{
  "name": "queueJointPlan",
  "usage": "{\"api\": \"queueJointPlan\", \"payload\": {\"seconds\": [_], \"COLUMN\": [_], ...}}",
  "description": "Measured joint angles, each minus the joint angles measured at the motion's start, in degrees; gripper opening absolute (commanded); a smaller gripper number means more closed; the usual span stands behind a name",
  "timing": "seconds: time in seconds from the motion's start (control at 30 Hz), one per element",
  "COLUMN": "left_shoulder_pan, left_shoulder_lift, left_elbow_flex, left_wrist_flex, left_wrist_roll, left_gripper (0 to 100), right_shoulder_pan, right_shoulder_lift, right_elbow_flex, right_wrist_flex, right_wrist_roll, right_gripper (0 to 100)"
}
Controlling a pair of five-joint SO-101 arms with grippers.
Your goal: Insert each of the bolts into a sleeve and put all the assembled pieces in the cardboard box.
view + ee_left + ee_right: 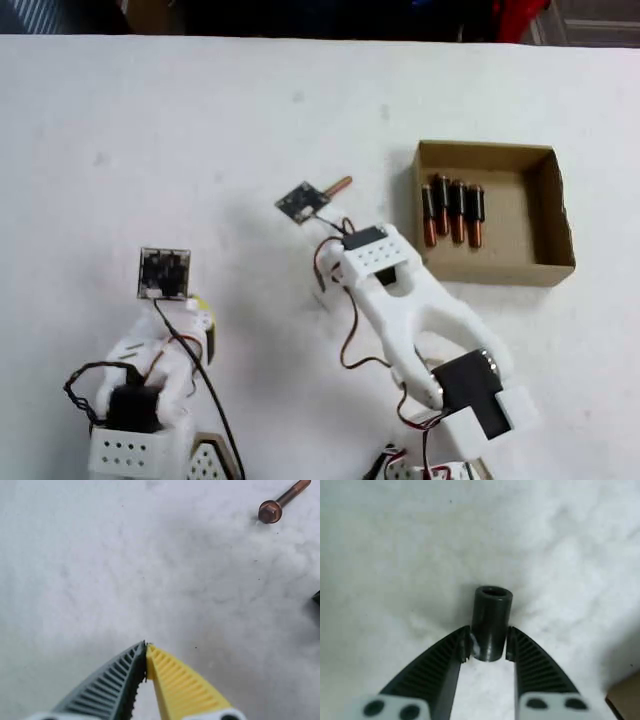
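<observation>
Right jaws pinch a short, dark, hollow sleeve (491,611); left jaws touch, empty, a copper hex-head bolt (287,498) beyond them.

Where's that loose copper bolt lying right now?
In the high view the bolt lies on the white table, just left of the cardboard box, near the right hand, which grips a sleeve.

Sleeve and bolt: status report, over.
Jaws: left shut, empty; right shut on sleeve. Loose bolt on table. Four assembled pieces in cardboard box. No obstruction seen.
</observation>
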Motion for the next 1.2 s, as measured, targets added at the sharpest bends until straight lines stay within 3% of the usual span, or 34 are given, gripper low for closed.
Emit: {"api": "queueJointPlan", "payload": {"seconds": [0.27, 0.77, 1.2], "left_shoulder_pan": [0.0, 0.0, 0.0], "left_shoulder_lift": [0.0, 0.0, 0.0], "left_elbow_flex": [0.0, 0.0, 0.0], "left_wrist_flex": [0.0, 1.5, 1.5], "left_wrist_roll": [0.0, 0.0, 0.0], "left_gripper": [2, 2, 2], "right_shoulder_pan": [0.0, 0.2, 0.2], "right_shoulder_lift": [0.0, 10.7, 11.0], "right_elbow_flex": [-5.2, -11.6, -12.1], "right_wrist_flex": [6.2, 6.9, 6.9], "right_wrist_roll": [1.1, 1.2, 4.3], "right_gripper": [8.8, 8.7, 9.2]}}
